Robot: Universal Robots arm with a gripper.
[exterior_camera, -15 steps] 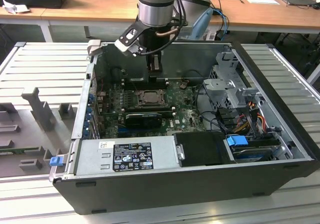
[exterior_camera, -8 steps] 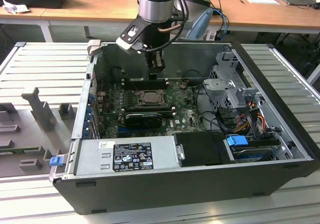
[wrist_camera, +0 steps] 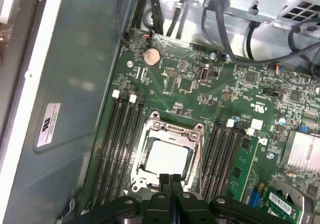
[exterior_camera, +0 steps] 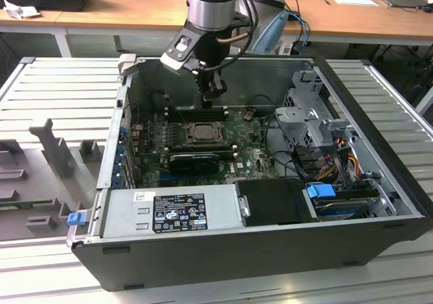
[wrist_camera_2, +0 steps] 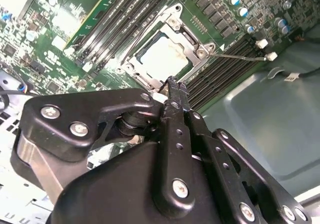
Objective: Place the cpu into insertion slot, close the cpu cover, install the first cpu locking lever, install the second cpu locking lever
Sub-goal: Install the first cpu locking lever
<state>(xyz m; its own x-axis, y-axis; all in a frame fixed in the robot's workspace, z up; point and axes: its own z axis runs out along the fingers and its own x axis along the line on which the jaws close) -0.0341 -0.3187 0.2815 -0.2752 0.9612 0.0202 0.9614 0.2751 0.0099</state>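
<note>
- Evidently the chip [wrist_camera: 167, 156] lies flat in the socket [exterior_camera: 201, 132], pale face up. The cover plate [wrist_camera: 172, 132] is folded down around it, so its window frames the chip in both wrist views.
- The gripper [wrist_camera: 172, 178] has its fingers pressed together with nothing between them. It hangs just above one edge of the socket, inside the open computer case [exterior_camera: 270, 250].
- In the second wrist view a thin wire lever [wrist_camera_2: 237, 58] sticks out from a corner of the socket across the memory slots [wrist_camera_2: 220, 74]. It does not seem to be tucked under a catch, so the step in hand looks like seating a lever.
- To do that well, the closed fingertips should work as one blunt pusher and meet the lever near its handle end, not along the springy middle.
- The push wants to go down and then sideways under the hook in one smooth arc. A straight downward shove would likely let the wire slip off the tip.
- The tip should keep off the chip's face and the memory slots on either side, since the circuit board [wrist_camera: 190, 84] is crowded with small parts there.
- Whether the other lever is latched, I cannot tell.
</note>
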